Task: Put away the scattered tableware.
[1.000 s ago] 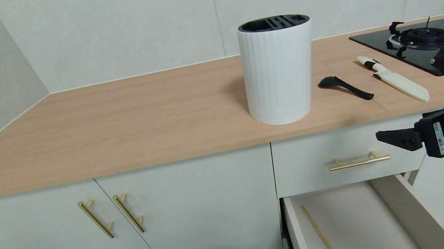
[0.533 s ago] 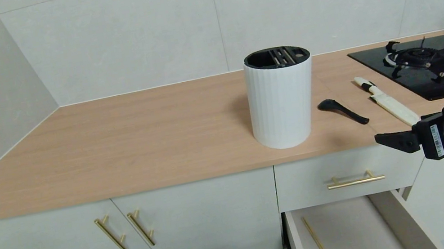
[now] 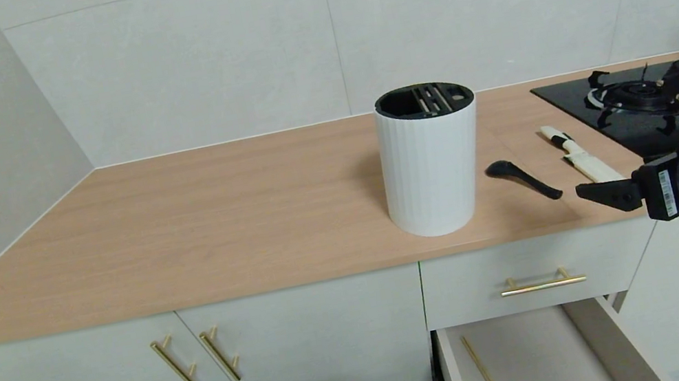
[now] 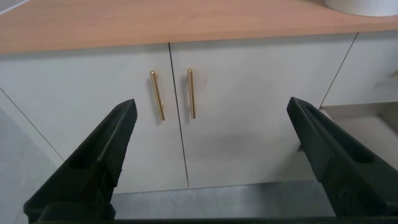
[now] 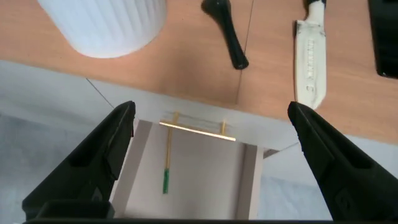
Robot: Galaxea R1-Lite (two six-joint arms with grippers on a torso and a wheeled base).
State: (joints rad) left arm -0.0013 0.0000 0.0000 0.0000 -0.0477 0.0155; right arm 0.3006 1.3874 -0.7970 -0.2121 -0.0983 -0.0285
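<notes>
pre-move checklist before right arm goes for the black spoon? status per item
1. Right gripper open, empty: ok.
2. Black spoon lying free on countertop, apart from white holder and knife: ok.
3. Right gripper over spoon: not ok; it hangs off the counter's front edge, above the drawer.
4. Drawer open, chopstick inside: ok.
5. Left gripper open, facing cabinet doors: ok.
6. Free slot in holder: cannot tell.
</notes>
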